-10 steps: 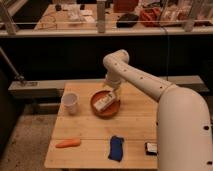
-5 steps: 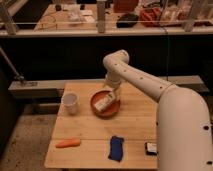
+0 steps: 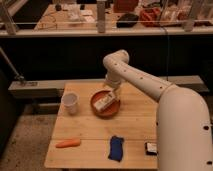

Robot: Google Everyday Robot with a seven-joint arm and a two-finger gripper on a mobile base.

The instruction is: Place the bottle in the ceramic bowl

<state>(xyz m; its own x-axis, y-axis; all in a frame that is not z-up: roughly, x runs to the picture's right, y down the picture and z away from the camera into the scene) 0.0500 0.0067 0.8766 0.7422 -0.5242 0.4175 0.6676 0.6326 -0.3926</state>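
- the gripper [image 3: 113, 93] hangs at the end of a smooth, rounded white arm [image 3: 145, 82], just above the far rim of the bowl; its jaws stand wide apart and have hold of nothing.
- directly below and a little toward the camera from the gripper sits the bowl [image 3: 105, 104], a round, shallow dish of orange-red, matte, clay-like colour.
- the bottle [image 3: 104, 101] lies on its side inside the bowl, just beneath the gripper's tips; it is small, pale cream-white and blocky, with a darker brownish patch on its face, and shorter than the bowl is wide.
- to the gripper's left, just beside the bowl, stands a white cup [image 3: 69, 102], upright and tapered, mouth up; what is in it cannot be told.
- all of this rests on a table [image 3: 90, 135] of light wooden planks.
- nearer the camera and left of the gripper lies a long, tapered orange carrot [image 3: 68, 143].
- nearer the camera, almost straight below the gripper, lies a crumpled blue cloth [image 3: 116, 148].
- at the table's near right, beside the arm's thick base, sits a small dark flat object [image 3: 151, 148].
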